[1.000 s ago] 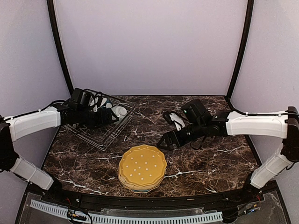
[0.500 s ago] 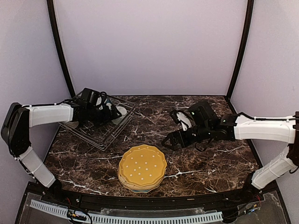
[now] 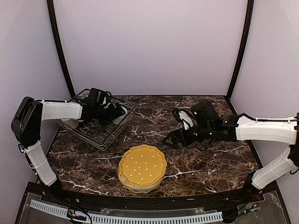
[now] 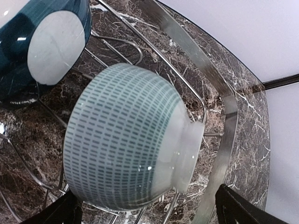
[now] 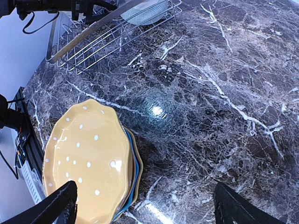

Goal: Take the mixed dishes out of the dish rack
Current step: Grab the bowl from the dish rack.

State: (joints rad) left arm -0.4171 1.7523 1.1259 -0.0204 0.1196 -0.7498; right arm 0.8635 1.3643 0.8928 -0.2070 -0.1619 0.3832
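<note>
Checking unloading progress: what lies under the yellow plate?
A blue plate, only its rim showing past the edge of the yellow plate. A tan plate's rim also shows beyond the blue one, but the count of plates cannot be told.

Robot test cell, probably a laboratory: plain lilac panels (image 3: 149,46) and black frame posts (image 3: 60,51) enclose a dark marble counter (image 3: 215,163), with slotted cable duct (image 3: 140,218) at the near edge.

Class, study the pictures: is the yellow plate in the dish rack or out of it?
Out. The yellow plate tops a stack on the marble table, in front of the rack and apart from it.
</note>
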